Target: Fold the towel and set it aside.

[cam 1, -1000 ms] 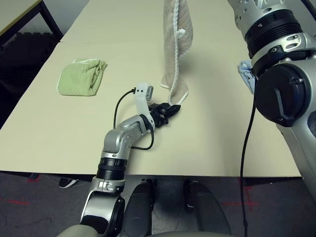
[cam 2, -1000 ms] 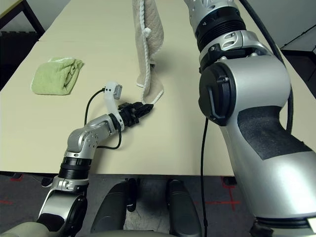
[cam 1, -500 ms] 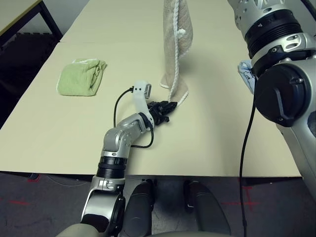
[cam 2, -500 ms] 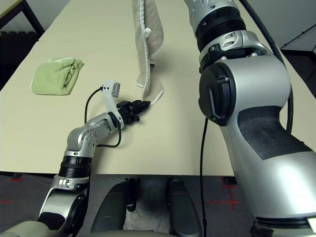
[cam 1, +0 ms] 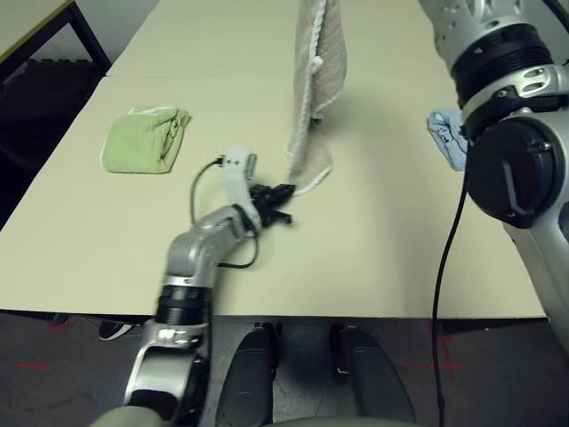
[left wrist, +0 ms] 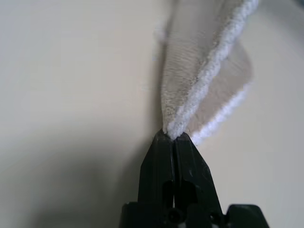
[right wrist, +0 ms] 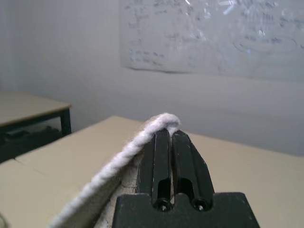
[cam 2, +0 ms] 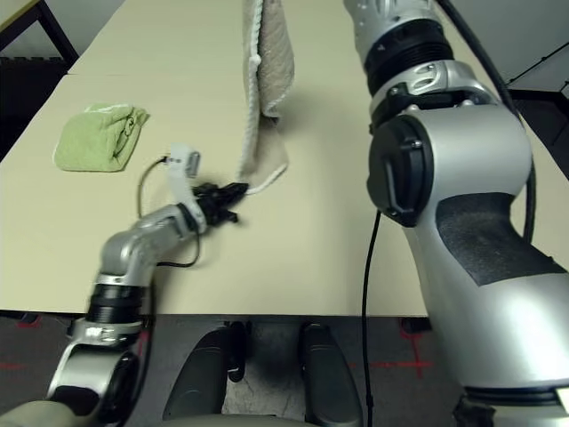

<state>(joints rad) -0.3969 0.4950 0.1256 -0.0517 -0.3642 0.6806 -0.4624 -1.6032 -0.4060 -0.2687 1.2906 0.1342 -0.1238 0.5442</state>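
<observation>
The beige towel [cam 1: 320, 62] with white edging hangs upright over the table's middle, its lower end resting on the tabletop. My right gripper [right wrist: 167, 133] is shut on the towel's white-edged top [right wrist: 118, 161], high above the table. My left gripper [cam 1: 283, 191] lies low on the table at the towel's bottom corner. In the left wrist view it [left wrist: 172, 135] is shut on that corner, and the towel [left wrist: 199, 80] rises straight out of the fingertips.
A bunched light green towel [cam 1: 145, 140] lies at the left of the cream table [cam 1: 373, 249]. A light blue cloth [cam 1: 446, 133] lies at the right, partly behind my right arm. A dark-framed second table [cam 1: 27, 22] stands far left.
My left gripper has gone from open to shut on the towel's bottom corner and has drawn it a little leftward. The left forearm has swung left too.
</observation>
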